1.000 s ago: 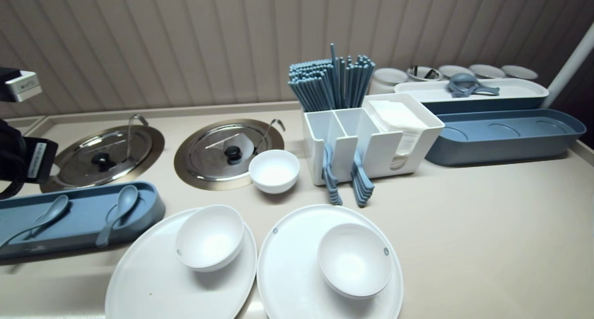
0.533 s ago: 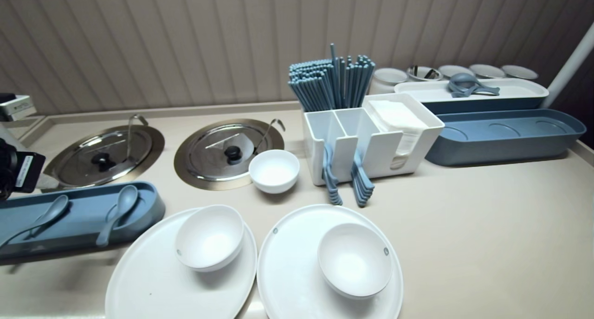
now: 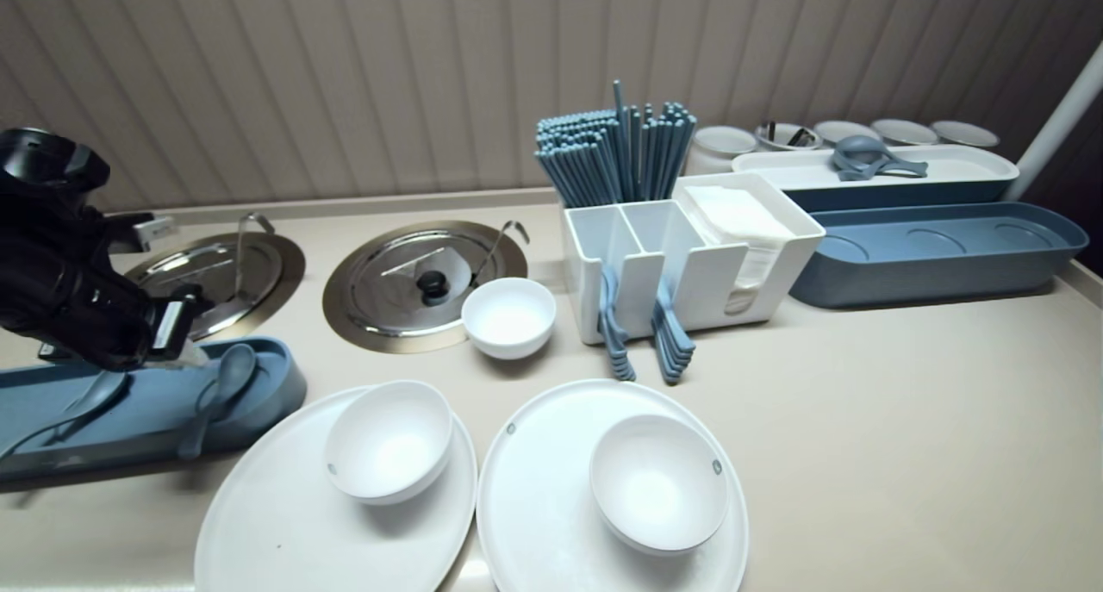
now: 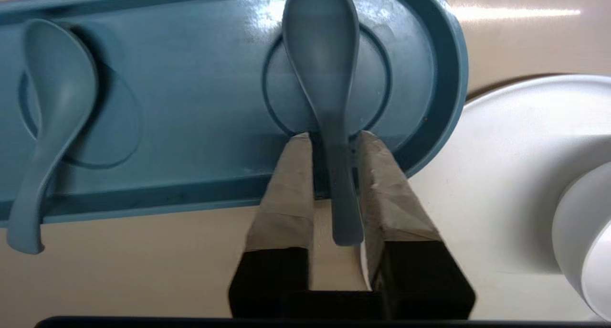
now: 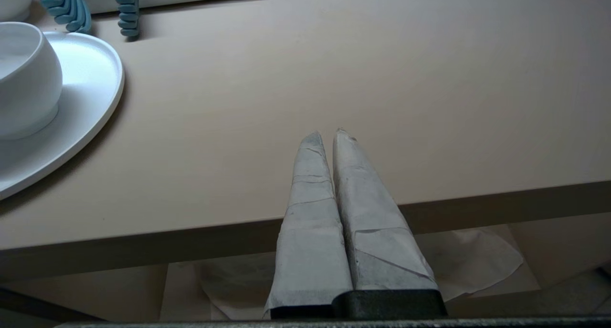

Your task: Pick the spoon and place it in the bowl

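A blue tray [image 3: 280,389] at the front left holds two blue-grey spoons. My left gripper [image 3: 183,353] hangs over the right-hand spoon [image 3: 226,378]. In the left wrist view the gripper [image 4: 332,136] is open, and its taped fingers [image 4: 286,185] straddle the handle of that spoon [image 4: 321,41], with a gap on one side. The spoon's bowl lies in a round recess of the tray [image 4: 448,79]. The other spoon [image 4: 57,89] lies further along the tray. My right gripper [image 5: 325,133] is shut and empty above the counter's front edge.
Two white plates [image 3: 258,523] [image 3: 534,506], each bearing a white bowl, sit in front. A small bowl [image 3: 508,316], two steel lids [image 3: 405,273] [image 3: 215,273], a white caddy [image 3: 689,273] with chopsticks and spoons, and blue trays [image 3: 939,256] stand behind.
My left arm has swung in from the picture's left edge and come down over the right-hand spoon on the blue tray. Nothing else has moved.
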Motion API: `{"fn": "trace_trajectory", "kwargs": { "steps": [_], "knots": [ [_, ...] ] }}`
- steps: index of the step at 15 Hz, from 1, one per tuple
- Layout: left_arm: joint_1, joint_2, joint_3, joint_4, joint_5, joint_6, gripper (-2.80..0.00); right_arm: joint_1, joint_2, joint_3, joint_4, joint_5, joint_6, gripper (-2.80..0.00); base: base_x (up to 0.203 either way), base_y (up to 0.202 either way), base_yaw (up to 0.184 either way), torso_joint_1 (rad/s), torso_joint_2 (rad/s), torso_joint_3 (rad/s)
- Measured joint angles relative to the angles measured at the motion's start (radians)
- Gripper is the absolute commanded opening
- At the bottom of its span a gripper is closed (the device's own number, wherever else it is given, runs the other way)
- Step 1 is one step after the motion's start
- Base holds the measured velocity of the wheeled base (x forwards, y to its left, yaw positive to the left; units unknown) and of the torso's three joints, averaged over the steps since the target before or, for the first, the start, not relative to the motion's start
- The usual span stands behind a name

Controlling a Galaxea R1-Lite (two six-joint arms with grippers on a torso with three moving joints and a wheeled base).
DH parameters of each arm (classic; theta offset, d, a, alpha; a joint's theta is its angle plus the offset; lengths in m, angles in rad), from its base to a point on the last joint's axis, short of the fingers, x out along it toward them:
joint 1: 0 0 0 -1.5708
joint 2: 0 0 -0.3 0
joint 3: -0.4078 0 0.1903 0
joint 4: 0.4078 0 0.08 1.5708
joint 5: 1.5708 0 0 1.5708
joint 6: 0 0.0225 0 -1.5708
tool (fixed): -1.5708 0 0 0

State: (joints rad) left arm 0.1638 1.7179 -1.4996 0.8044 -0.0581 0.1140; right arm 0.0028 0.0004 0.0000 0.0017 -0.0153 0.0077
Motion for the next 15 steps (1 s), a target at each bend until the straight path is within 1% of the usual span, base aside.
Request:
{"fn": "trace_trajectory", "kwargs": {
  "steps": [3,5,11,12,13,15],
  "knots": [
    [-0.017,0.027,-0.031,0.077,0.011,-0.012,0.0,0.0,0.0,0.0,0.0,0.0,0.0,-2.8,0.0,0.0,0.0,0.0,0.0,0.0],
    [-0.018,0.051,-0.056,0.112,0.038,-0.022,0.0,0.0,0.0,0.0,0.0,0.0,0.0,-2.8,0.0,0.0,0.0,0.0,0.0,0.0],
    [-0.018,0.124,-0.07,0.114,0.048,-0.027,0.0,0.0,0.0,0.0,0.0,0.0,0.001,-2.8,0.0,0.0,0.0,0.0,0.0,0.0],
    [-0.018,0.134,-0.075,0.115,0.05,-0.036,0.0,0.0,0.0,0.0,0.0,0.0,0.001,-2.8,0.0,0.0,0.0,0.0,0.0,0.0],
    [-0.019,0.144,-0.083,0.116,0.062,-0.051,0.0,0.0,0.0,0.0,0.0,0.0,0.001,-2.8,0.0,0.0,0.0,0.0,0.0,0.0],
    [-0.018,0.164,-0.086,0.122,0.097,-0.059,0.0,0.0,0.0,0.0,0.0,0.0,0.001,-2.8,0.0,0.0,0.0,0.0,0.0,0.0]
  ]
}}
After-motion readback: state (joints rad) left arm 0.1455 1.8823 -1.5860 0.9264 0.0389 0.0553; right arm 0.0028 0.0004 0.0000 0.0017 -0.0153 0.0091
